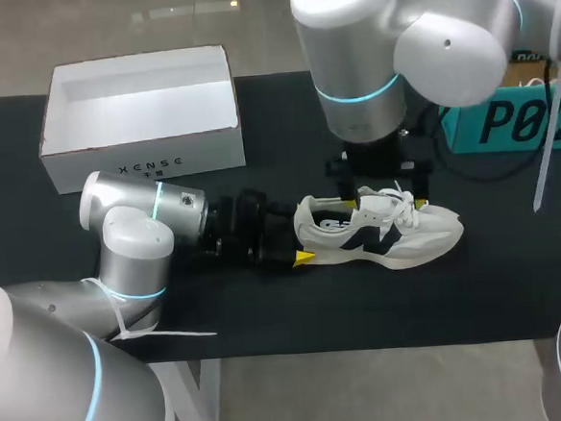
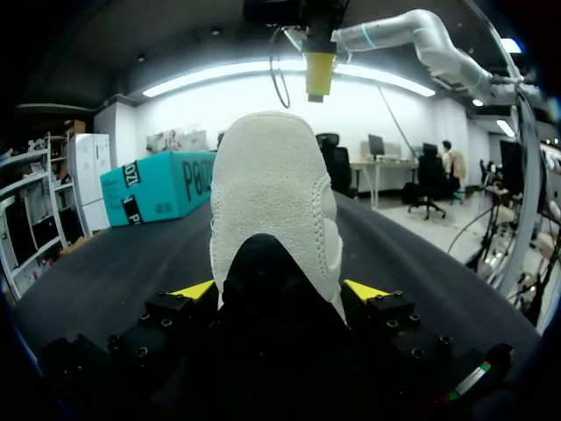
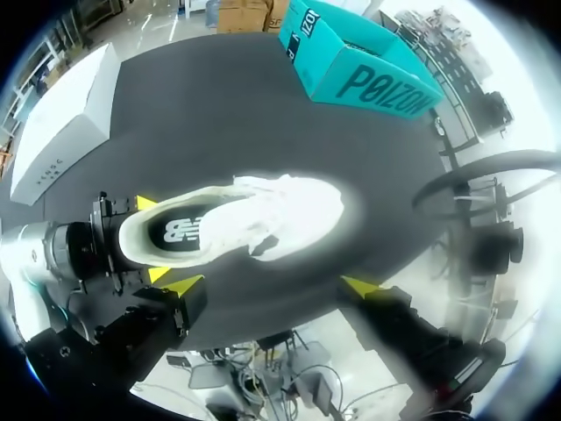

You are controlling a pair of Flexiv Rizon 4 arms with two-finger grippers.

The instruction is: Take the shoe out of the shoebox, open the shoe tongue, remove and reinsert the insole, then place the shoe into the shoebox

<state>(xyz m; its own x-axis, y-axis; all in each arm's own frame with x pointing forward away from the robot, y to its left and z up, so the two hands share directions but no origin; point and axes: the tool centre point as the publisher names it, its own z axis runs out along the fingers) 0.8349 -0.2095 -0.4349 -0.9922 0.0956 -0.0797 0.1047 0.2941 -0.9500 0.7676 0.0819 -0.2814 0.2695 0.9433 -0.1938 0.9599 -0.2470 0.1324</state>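
Shoe [image 1: 378,234] sits on its sole at mid-desk [image 1: 479,293], toe to the right, out of the open white shoebox [image 1: 142,160] at far left. Left fingers [image 2: 195,289] clamp its heel from both sides, while right fingers [image 3: 181,285] hang wide apart above the tongue [image 1: 374,202], holding nothing. Next, prob.: right arm [image 1: 366,60] drops straight down, pinches the tongue's top edge & lifts toward the toe, w/ heel pinned firm.

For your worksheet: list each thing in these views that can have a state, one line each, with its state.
White cardboard shoebox: open, no lid on it, empty.
White suede sneaker with navy logo: out of the box, upright on its sole on the black table.
Left gripper: shut on the sneaker's heel.
Right gripper: open, above the sneaker, holding nothing.
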